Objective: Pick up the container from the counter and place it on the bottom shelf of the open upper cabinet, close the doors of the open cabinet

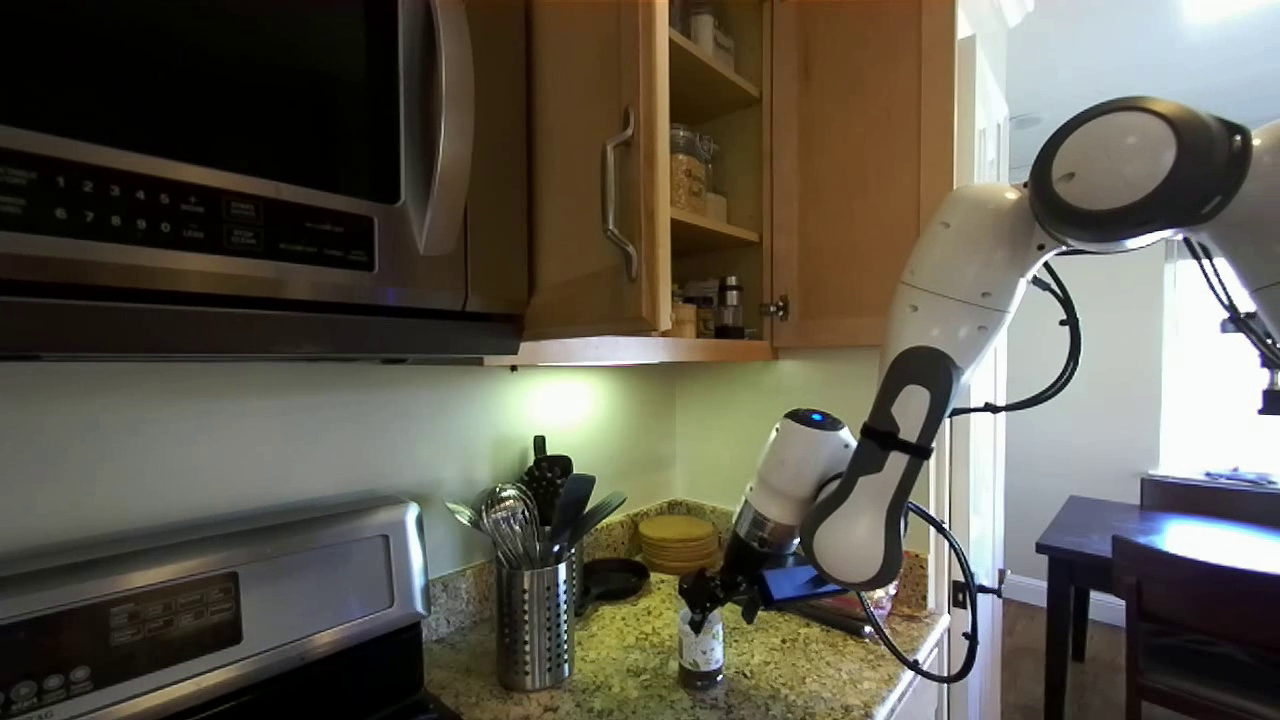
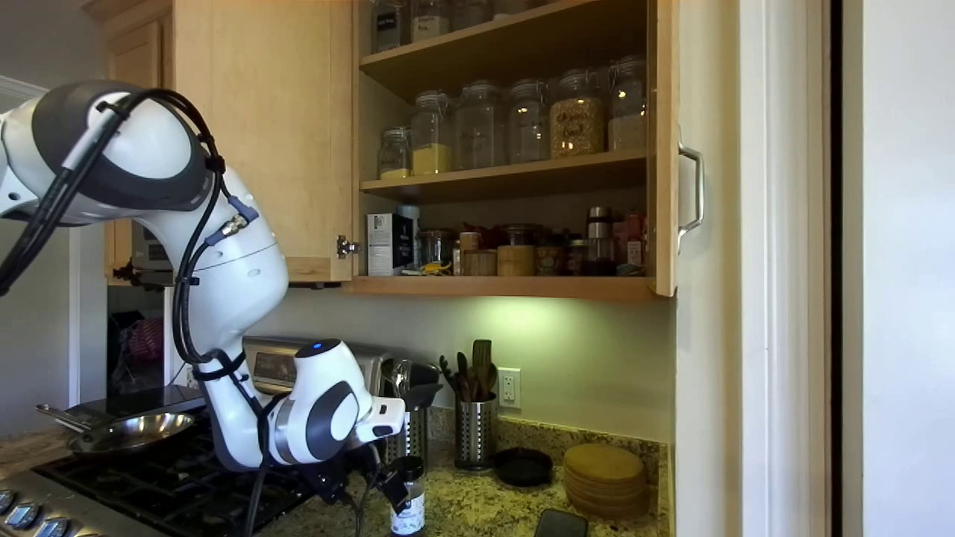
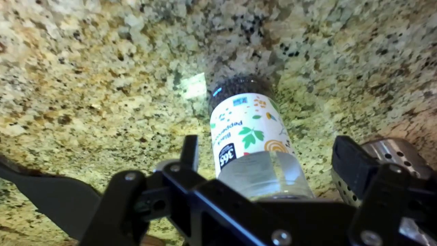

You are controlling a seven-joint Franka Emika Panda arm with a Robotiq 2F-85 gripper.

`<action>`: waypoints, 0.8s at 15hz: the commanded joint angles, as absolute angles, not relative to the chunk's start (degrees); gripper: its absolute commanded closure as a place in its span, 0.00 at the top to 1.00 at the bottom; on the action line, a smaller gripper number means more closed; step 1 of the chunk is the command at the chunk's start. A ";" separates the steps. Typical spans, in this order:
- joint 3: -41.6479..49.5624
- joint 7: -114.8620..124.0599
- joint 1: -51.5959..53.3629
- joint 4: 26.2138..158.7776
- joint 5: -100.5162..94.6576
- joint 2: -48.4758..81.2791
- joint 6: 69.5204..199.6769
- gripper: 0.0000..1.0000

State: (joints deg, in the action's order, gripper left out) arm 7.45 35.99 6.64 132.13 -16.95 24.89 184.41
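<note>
The container, a slim pepper jar (image 3: 254, 123) with a white printed label, stands upright on the granite counter (image 1: 620, 660). In the wrist view my open gripper (image 3: 271, 153) has one finger on either side of the jar, with a gap at each side; its top is hidden behind the gripper body. A dark cap shows on the container (image 2: 408, 518) in an exterior view. Above, the upper cabinet's bottom shelf (image 2: 477, 286) bears several jars and boxes. Both cabinet doors stand open, one door (image 1: 850, 180) swung wide and another door (image 1: 585, 200) with a bar handle.
Beside the container stands a perforated steel utensil holder (image 1: 536, 625). A small black pan (image 2: 524, 467) and a stack of round tan mats (image 2: 604, 477) lie toward the corner. A microwave (image 1: 250, 160) hangs over the stove (image 2: 171, 477). On the shelf, a pepper mill (image 2: 599, 239) rises near the right end.
</note>
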 commanded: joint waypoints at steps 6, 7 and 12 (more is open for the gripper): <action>13.01 34.16 10.58 130.68 -17.14 30.46 199.62 1.00; 7.64 24.95 7.13 131.07 -8.66 30.37 200.17 1.00; 1.50 14.02 3.96 126.11 -1.61 30.49 197.78 1.00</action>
State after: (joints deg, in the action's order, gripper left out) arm 4.23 19.56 6.24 128.00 -4.40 30.23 197.92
